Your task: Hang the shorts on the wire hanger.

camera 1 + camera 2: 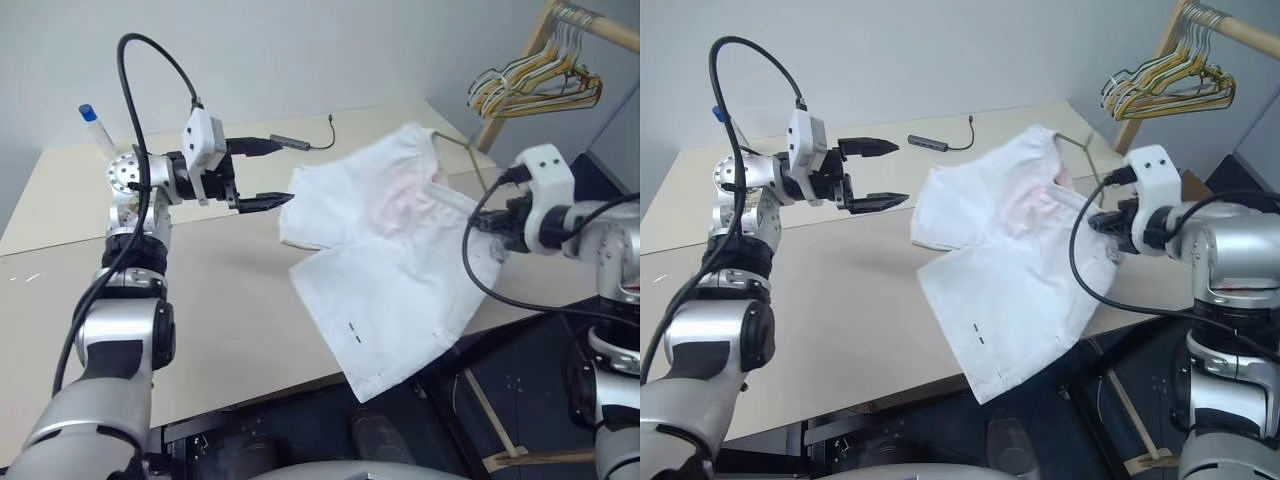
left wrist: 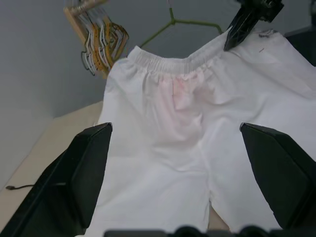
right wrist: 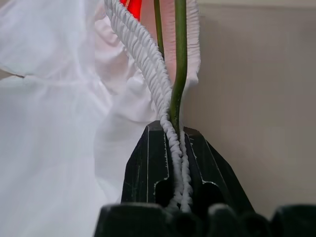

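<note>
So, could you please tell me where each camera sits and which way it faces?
Head views: look forward and down over both arms at the shorts above the table.
Left wrist view: looks along the open left end effector at the shorts.
Right wrist view: right end effector pinching waistband and wire hanger.
Shared: shorts, hanger.

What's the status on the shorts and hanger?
Left gripper open, clear of cloth. Right gripper shut on the shorts waistband and the wire hanger. Shorts held up over the table edge; nothing blocking.
</note>
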